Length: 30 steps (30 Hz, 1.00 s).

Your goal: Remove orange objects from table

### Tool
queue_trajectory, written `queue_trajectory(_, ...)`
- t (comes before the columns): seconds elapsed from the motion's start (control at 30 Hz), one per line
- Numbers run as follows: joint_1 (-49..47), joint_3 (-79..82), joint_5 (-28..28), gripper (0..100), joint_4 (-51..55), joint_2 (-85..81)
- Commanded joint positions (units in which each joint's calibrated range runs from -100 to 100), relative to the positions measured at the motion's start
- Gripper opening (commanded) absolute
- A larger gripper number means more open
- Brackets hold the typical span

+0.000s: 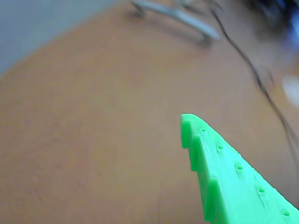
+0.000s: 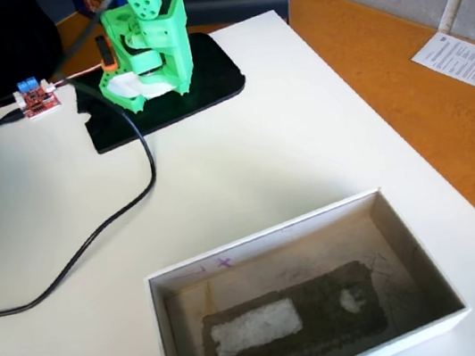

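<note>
Inventory from my remote station: table (image 2: 324, 155), white and smooth, fills most of the fixed view. Green arm base (image 2: 150, 52) stands on a black plate (image 2: 204, 79) at the table's far edge. Small red circuit board (image 2: 35, 99) sits near the far left corner, and a black cable (image 2: 132, 199) loops from the plate to the left edge. White box (image 2: 265, 237) with a grey lining rests at the near edge, holding only a dark mat with pale patches. Orange floor (image 2: 423, 94) runs past the right edge, with a paper sheet (image 2: 463, 59) lying on it. Gripper (image 1: 187, 128): my wrist view gives one green toothed finger (image 1: 224, 177) over blurred orange floor, so I cannot tell whether it is apart or together. Orange objects: I see none in either view, possibly out of frame.
</note>
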Motion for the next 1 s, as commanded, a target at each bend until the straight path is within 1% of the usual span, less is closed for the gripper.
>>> queue_trajectory(0.0, 25.0, 31.4, 1.7, 57, 6.1, -20.4)
queue_trajectory(0.07, 34.0, 45.7, 1.5, 57, 9.5, -32.6)
queue_trajectory(0.13, 40.3, 59.0, 2.1, 57, 15.1, -48.1)
queue_trajectory(0.17, 42.7, 63.3, 2.8, 56, 23.2, -58.0)
queue_trajectory(0.2, 44.0, 63.2, 2.2, 56, 36.6, -65.7)
queue_trajectory(0.27, 45.7, 63.2, 1.6, 56, 54.4, -76.6)
queue_trajectory(0.33, 46.9, 63.1, 2.0, 56, 64.3, -77.7)
queue_trajectory(0.37, 49.1, 63.3, 0.1, 56, 69.1, -77.7)
queue_trajectory(0.5, 50.8, 63.3, -3.4, 56, 69.2, -77.7)
queue_trajectory(0.53, 51.0, 63.3, -5.3, 56, 69.2, -77.7)
queue_trajectory(0.57, 51.0, 63.3, -9.1, 56, 69.2, -77.6)
queue_trajectory(0.6, 51.0, 63.3, -11.6, 56, 69.2, -77.6)
queue_trajectory(0.63, 51.0, 63.3, -13.0, 56, 69.1, -77.6)
queue_trajectory(0.97, 47.5, 63.3, -13.1, 56, 69.1, -77.6)
